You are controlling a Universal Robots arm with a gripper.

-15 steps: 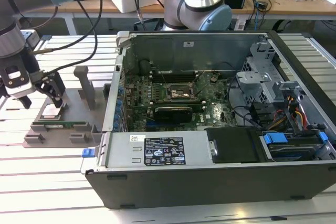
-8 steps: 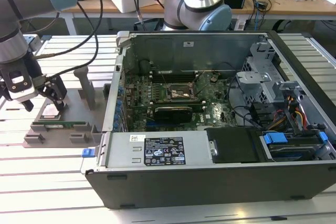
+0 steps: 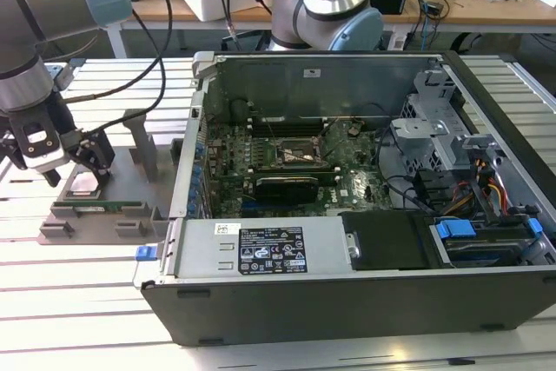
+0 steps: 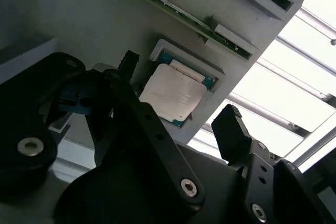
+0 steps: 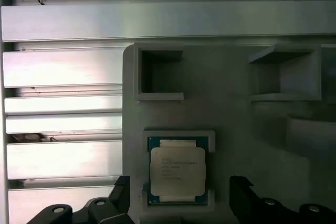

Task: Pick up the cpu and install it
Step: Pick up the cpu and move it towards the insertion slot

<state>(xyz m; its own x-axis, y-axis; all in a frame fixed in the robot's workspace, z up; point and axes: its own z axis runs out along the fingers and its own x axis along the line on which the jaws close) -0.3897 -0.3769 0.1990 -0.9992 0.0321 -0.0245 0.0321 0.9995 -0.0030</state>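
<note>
The cpu (image 5: 177, 170) lies recessed in the grey tray (image 5: 236, 114), between the claw's (image 5: 179, 183) spread fingers (image 5: 122, 195).

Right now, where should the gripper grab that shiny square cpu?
Probably by two opposite thin edges, coming straight down from above. The cpu lies flat, shiny top up, in a pocket of the grey holder, and the open gripper straddles it.

I see a slatted aluminium bench (image 3: 78, 310). An open dark metal computer case (image 3: 347, 310) lies on its side mid-bench, with a green motherboard (image 3: 358, 187) inside. Towards the bench edge on the exterior view's left, a grey plastic fixture (image 3: 95, 230) holds a long green memory stick (image 3: 109, 207).
</note>
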